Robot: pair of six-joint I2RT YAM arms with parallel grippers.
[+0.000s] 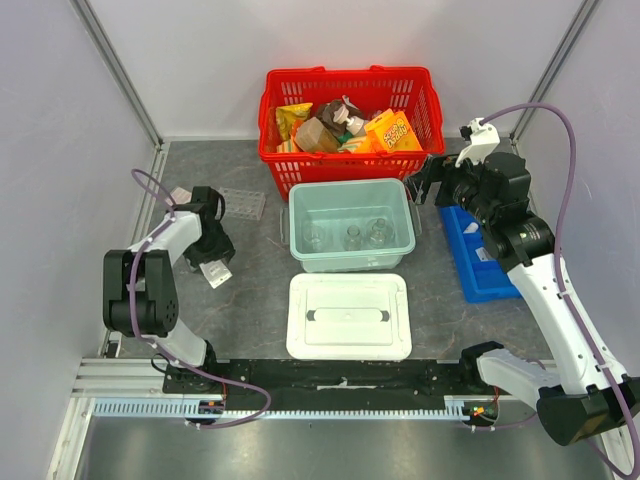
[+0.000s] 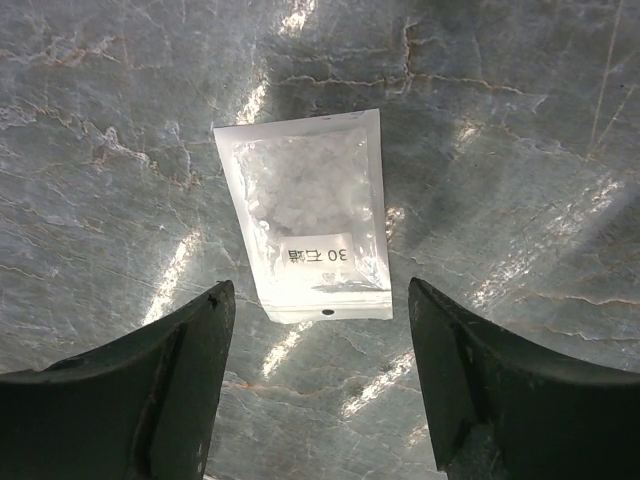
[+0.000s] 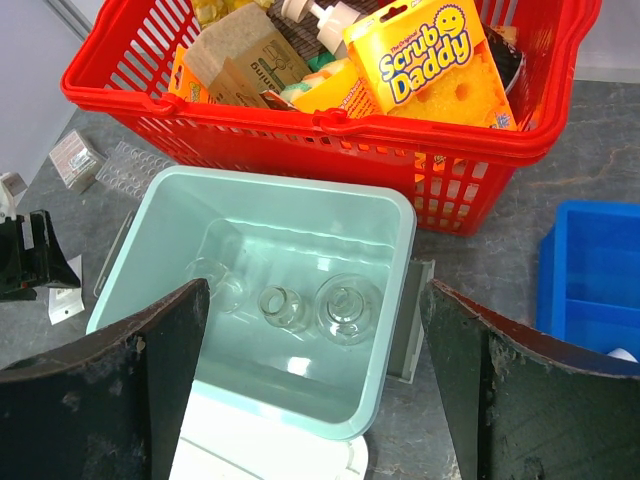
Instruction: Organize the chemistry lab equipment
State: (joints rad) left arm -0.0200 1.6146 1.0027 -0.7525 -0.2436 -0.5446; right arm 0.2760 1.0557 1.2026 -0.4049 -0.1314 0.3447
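Three clear glass flasks (image 1: 352, 237) stand in a mint bin (image 1: 350, 262); they also show in the right wrist view (image 3: 348, 308). My right gripper (image 1: 425, 185) is open and empty, above the bin's far right corner; the flasks show between its fingers (image 3: 160, 370). My left gripper (image 1: 213, 255) is open, low over a flat clear packet (image 2: 305, 225) lying on the table; its tips flank the packet's near end without touching. A clear well plate (image 1: 243, 203) lies at the back left. Another packet (image 1: 180, 195) lies beside it. Tiny white vials (image 1: 473, 230) sit in a blue tray (image 1: 480, 280).
A red basket (image 1: 345, 150) of sponges and snack packs stands behind the bin. The bin's white lid (image 1: 348, 315) lies in front of it. Walls close in on both sides. The table is grey stone-patterned.
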